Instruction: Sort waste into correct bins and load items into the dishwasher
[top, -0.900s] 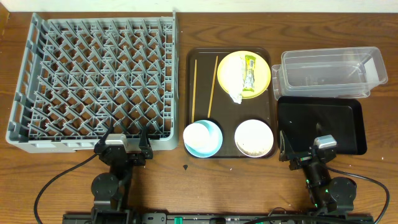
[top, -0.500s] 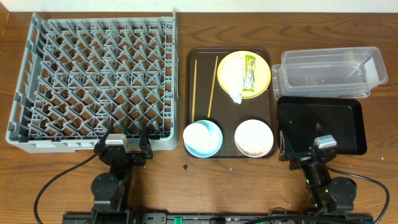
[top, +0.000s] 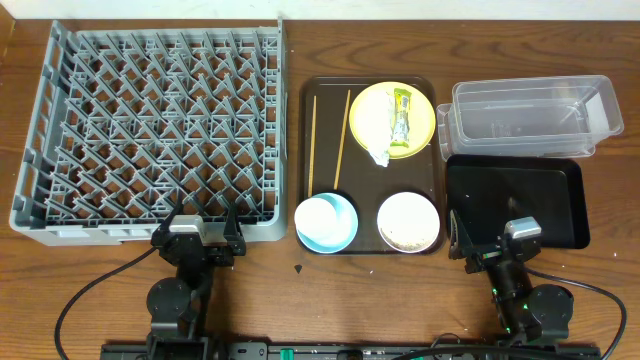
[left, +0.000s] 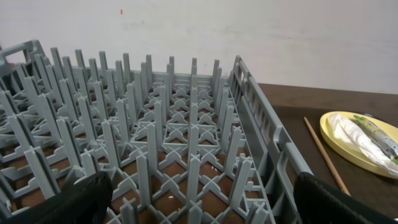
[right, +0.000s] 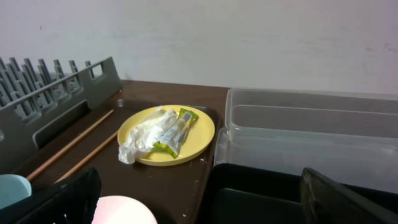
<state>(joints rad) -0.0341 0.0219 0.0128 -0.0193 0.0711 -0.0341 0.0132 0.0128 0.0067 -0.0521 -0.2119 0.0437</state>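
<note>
The grey dish rack (top: 160, 120) fills the left. On the brown tray (top: 368, 247) lie a yellow plate (top: 425, 118) with a green-yellow wrapper (top: 402, 116) and a white tissue (top: 373, 130), two chopsticks (top: 342, 138), a light blue bowl (top: 326, 222) holding a white cup, and a white bowl (top: 408, 222) with crumbs. The clear tub (top: 530, 115) and black tray (top: 520, 200) sit right. My left gripper (top: 196, 238) is open at the rack's near edge (left: 199, 205). My right gripper (top: 492, 243) is open at the black tray's near edge (right: 205, 205). The plate (right: 199, 134), wrapper (right: 176, 130) and tissue (right: 144, 137) show ahead.
The wooden table's front strip (top: 330, 300) holds both arm bases and cables. A small dark speck (top: 299, 268) lies on the table below the brown tray. A pale wall (right: 249, 37) stands behind the table.
</note>
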